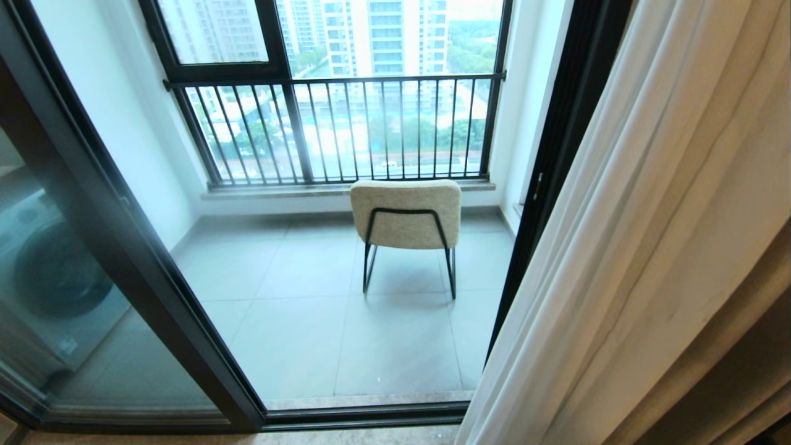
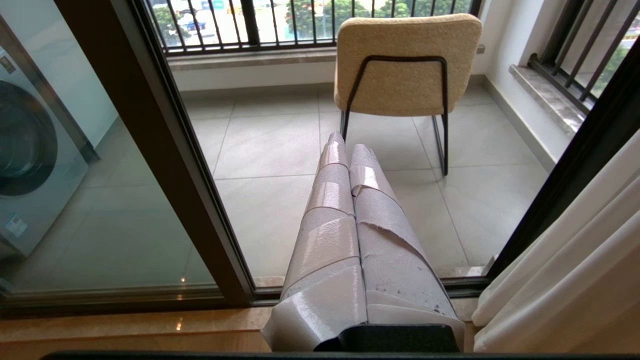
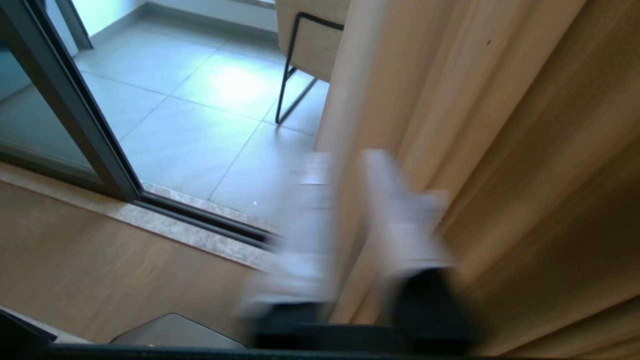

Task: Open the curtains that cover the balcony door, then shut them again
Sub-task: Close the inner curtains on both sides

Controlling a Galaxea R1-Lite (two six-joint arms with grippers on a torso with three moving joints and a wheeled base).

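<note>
**Ana:** Right gripper [image 3: 345, 185] has its two taped fingers on either side of the leading edge of the curtains [image 3: 350, 90], a fold between them. They're blurred, so I can't tell whether they have clamped on the cloth or are only straddling it.

**Ben:** And where do the curtains hang?

**Ana:** Bunched at the right side of the balcony door [image 1: 154, 272], whose doorway stands uncovered. So I'd judge the opening done and the closing about to start. Best to pinch the hem firmly, then draw it sideways across the door at an even height, slowly, so the sheer fabric doesn't slip out.

**Ben:** The other arm?

**Ana:** Left gripper [image 2: 345, 150] idles, fingers pressed together, pointing through the door.

**Ben:** And around it?

**Ana:** Beyond the door, grey floor tiles [image 1: 296, 334], a cream chair [image 1: 406, 213] facing a barred railing window [image 1: 346, 130]. Behind the door's glass on the left, a washing machine [image 1: 55, 272].
</note>
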